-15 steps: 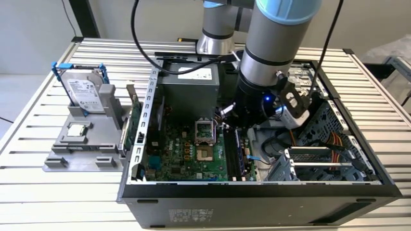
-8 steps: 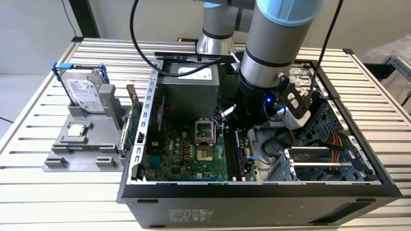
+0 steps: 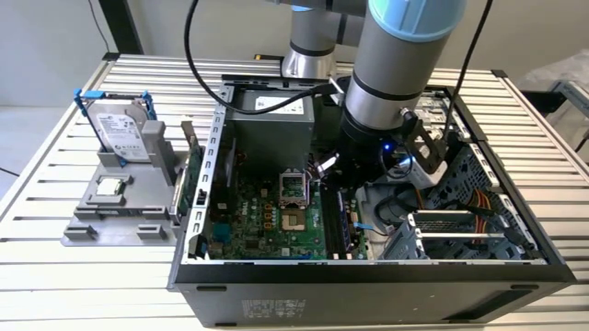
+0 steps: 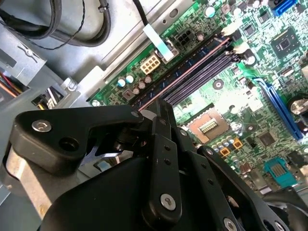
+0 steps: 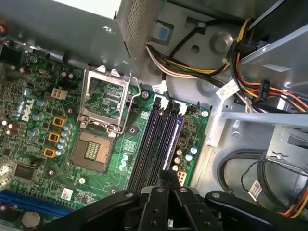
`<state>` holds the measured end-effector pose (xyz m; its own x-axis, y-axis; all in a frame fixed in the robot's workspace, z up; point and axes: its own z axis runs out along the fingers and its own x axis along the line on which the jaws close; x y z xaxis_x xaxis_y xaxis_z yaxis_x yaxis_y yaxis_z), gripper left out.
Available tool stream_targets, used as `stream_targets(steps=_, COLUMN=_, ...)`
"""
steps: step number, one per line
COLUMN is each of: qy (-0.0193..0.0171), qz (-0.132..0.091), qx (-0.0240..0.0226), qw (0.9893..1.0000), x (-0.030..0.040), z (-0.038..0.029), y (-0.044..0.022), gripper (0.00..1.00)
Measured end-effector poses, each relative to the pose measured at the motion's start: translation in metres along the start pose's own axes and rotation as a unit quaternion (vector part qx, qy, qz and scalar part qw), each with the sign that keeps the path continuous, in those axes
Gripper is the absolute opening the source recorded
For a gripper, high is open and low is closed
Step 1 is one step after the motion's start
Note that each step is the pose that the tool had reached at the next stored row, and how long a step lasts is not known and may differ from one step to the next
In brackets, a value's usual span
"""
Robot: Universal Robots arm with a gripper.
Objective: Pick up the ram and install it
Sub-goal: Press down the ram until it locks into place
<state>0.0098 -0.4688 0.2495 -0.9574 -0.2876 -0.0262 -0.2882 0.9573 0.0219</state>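
The ram (image 4: 192, 65) is a thin stick seen edge-on, lying along one of the dark memory slots (image 5: 153, 139) of the green motherboard (image 3: 267, 221). In the first wrist view its bluish edge (image 5: 172, 142) runs from the white clips towards the fingertips. My black gripper (image 4: 161, 105) (image 5: 166, 174) is low inside the open computer case and shut on the ram, roughly halfway along the slot. How deep the ram sits in the slot is hidden. The grey arm (image 3: 387, 89) covers the gripper in the exterior view.
An open processor socket (image 5: 103, 110) lies beside the slots. The power supply (image 3: 272, 117) stands behind them, with cable bundles (image 5: 250, 53) and a drive cage (image 3: 451, 231) close by. Outside the case, a grey fixture (image 3: 92, 227) holds a hard drive (image 3: 124, 131) and a square chip (image 3: 110, 186).
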Motion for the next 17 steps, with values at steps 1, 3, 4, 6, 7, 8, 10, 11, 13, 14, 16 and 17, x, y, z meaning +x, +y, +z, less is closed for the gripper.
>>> stream_targets(steps=1, qy=0.0001, qz=-0.005, qx=-0.0001, qw=1.0, x=0.0, z=0.0, y=0.0, gripper=0.0)
stream_targets(steps=3, qy=0.0004, qz=-0.017, qx=-0.0005, qw=0.9999, x=0.0, z=0.0002, y=0.0, gripper=0.0)
stream_targets(steps=4, qy=0.0005, qz=-0.023, qx=-0.0006, qw=0.9997, x=0.0, z=0.0002, y=0.0, gripper=0.0)
stream_targets(steps=6, qy=0.0008, qz=-0.035, qx=-0.0009, qw=0.9994, x=0.0, z=0.0002, y=0.0, gripper=0.0)
stream_targets(steps=7, qy=0.0009, qz=-0.041, qx=-0.0011, qw=0.9992, x=0.0, z=0.0002, y=0.0, gripper=0.0)
stream_targets(steps=8, qy=0.001, qz=-0.047, qx=-0.0013, qw=0.9989, x=0.0, z=0.0002, y=-0.0001, gripper=0.0)
stream_targets(steps=10, qy=0.0013, qz=-0.059, qx=-0.0015, qw=0.9983, x=0.0, z=0.0002, y=0.0, gripper=0.0)
stream_targets(steps=11, qy=0.0014, qz=-0.064, qx=-0.0017, qw=0.998, x=0.0, z=0.0003, y=0.0, gripper=0.0)
stream_targets(steps=13, qy=0.0016, qz=-0.073, qx=-0.0019, qw=0.9973, x=0.0, z=0.0004, y=-0.0001, gripper=0.0)
stream_targets(steps=14, qy=0.0017, qz=-0.079, qx=-0.0021, qw=0.9969, x=0.0, z=0.0004, y=-0.0001, gripper=0.0)
stream_targets(steps=16, qy=0.002, qz=-0.089, qx=-0.0023, qw=0.996, x=0.0, z=0.0004, y=-0.0001, gripper=0.0)
stream_targets(steps=17, qy=0.0021, qz=-0.095, qx=-0.0025, qw=0.9955, x=0.0, z=0.0005, y=0.0, gripper=0.0)
